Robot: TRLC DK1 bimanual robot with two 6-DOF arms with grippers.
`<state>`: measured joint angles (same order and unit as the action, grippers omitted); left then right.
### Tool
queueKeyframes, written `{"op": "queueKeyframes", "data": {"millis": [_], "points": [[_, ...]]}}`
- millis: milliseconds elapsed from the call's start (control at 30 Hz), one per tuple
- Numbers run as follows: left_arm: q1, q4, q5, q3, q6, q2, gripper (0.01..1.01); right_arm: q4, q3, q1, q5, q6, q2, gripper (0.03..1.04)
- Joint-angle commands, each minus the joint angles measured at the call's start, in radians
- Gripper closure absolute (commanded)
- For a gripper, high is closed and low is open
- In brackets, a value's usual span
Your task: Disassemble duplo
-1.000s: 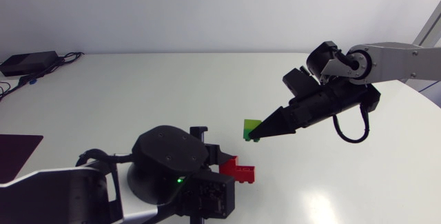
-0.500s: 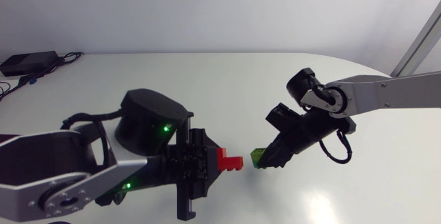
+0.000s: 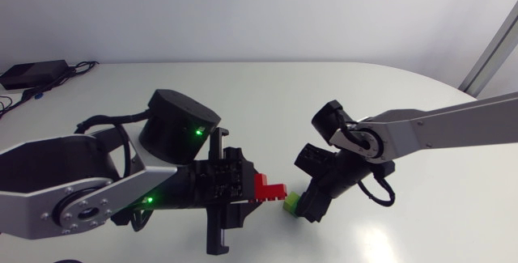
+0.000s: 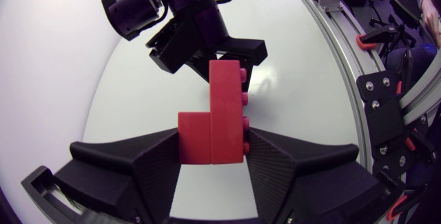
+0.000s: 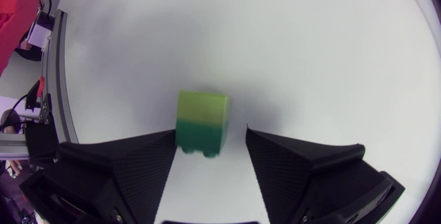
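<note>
A red L-shaped duplo piece (image 4: pixel 220 114) of two joined bricks sits between the fingers of my left gripper (image 4: pixel 210 145), which is shut on it from both sides. In the head view this red piece (image 3: pixel 270 190) sticks out of the left gripper (image 3: pixel 257 192) toward the right, well above the table. A green brick (image 5: pixel 201 122) lies on the table between the fingers of my right gripper (image 5: pixel 210 145), which is open with a gap on one side. In the head view the green brick (image 3: pixel 290 203) lies just right of the red piece, under the right gripper (image 3: pixel 304 208).
A black box with cables (image 3: pixel 32 74) lies at the far left back of the white table (image 3: pixel 267 101). My two arms meet at the table's front middle, with the right gripper (image 4: pixel 207 41) close to the right of the left one.
The right arm came down with the green brick, set it on the table and opened its fingers. The left arm turned, keeping hold of the red piece.
</note>
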<state>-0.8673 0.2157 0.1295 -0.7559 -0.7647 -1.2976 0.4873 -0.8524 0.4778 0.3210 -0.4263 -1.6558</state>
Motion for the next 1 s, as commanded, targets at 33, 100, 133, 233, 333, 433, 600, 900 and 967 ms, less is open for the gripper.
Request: {"op": "queueKeyframes", "data": {"millis": [33,100,133,233,333,433,600,900,967], "points": [[0.016,0.04,0.044,-0.039,0.007,-0.029,0.739,-0.004,0.084,-0.015,0.033,-0.042,0.166,0.07],[0.037,0.062,0.081,-0.056,0.005,-0.034,0.739,0.002,0.11,-0.033,0.089,-0.071,0.291,0.07],[0.047,0.079,0.101,-0.066,0.005,-0.04,0.739,0.008,0.115,-0.034,0.099,-0.081,0.347,0.07],[0.082,0.142,0.185,-0.112,0.004,-0.06,0.739,0.048,0.121,-0.025,0.191,-0.098,0.51,0.07],[0.102,0.203,0.257,-0.16,0.004,-0.086,0.739,0.062,0.125,0.041,0.194,-0.097,0.579,0.13],[0.111,0.267,0.318,-0.198,-0.013,-0.104,0.739,0.059,0.122,0.097,0.196,-0.086,0.596,0.18],[0.108,0.301,0.351,-0.221,-0.019,-0.121,0.739,0.043,0.119,0.151,0.196,-0.057,0.597,0.21],[0.086,0.327,0.358,-0.253,-0.019,-0.137,0.739,0.02,0.118,0.203,0.194,-0.028,0.591,0.67],[0.08,0.341,0.372,-0.264,-0.019,-0.14,0.739,0.017,0.124,0.219,0.191,-0.026,0.59,0.7]]}}
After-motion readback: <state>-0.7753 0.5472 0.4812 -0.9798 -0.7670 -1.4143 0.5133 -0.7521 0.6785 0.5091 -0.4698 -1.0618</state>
